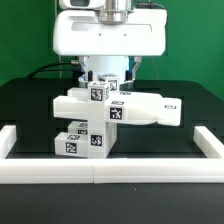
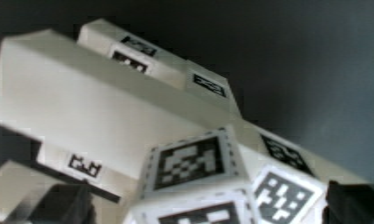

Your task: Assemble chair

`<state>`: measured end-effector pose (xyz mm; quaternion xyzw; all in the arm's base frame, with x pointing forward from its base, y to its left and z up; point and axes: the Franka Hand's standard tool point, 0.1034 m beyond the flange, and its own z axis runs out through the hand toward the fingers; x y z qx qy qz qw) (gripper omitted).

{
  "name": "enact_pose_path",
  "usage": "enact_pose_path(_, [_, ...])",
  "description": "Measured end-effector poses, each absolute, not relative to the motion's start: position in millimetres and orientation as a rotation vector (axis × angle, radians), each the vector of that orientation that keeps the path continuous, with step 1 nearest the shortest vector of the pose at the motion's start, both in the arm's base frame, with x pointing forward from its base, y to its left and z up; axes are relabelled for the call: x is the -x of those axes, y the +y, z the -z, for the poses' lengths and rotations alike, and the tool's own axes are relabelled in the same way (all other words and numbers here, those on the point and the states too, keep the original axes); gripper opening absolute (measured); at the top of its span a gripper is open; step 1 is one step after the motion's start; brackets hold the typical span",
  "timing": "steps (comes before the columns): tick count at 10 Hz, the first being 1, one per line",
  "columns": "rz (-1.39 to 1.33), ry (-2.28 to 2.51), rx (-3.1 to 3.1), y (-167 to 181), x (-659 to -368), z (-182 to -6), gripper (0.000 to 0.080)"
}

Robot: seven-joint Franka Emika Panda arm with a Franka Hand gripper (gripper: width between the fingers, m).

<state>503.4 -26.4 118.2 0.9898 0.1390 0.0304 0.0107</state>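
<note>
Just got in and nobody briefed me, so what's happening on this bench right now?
A Franka arm is putting a white chair together on the black table. Several tagged blocks and bars already stand joined into one piece, inside a low white border rail. The arm's hand hovers just above it, open and holding nothing.

Exterior view: set low, facing the arm's base across the black table (image 1: 30,105), mid-distance, whole chair (image 1: 100,118) below the gripper (image 1: 108,78). Wrist view: close behind the gripper, aimed down at the chair (image 2: 113,110); tagged white blocks shared.
</note>
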Motion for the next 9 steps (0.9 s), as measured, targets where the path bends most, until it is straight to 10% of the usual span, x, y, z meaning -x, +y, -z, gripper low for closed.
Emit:
enact_pose_path(3, [-0.095,0.443,-3.087,-26.9,-503.4,-118.2,0.0608])
enact_pose_path(5, [-0.095,0.440,-3.087,-26.9,-503.4,-118.2,0.0335])
enact_pose_path(9, [-0.098,0.203,-3.118,-26.8,-503.5,-118.1,0.0282])
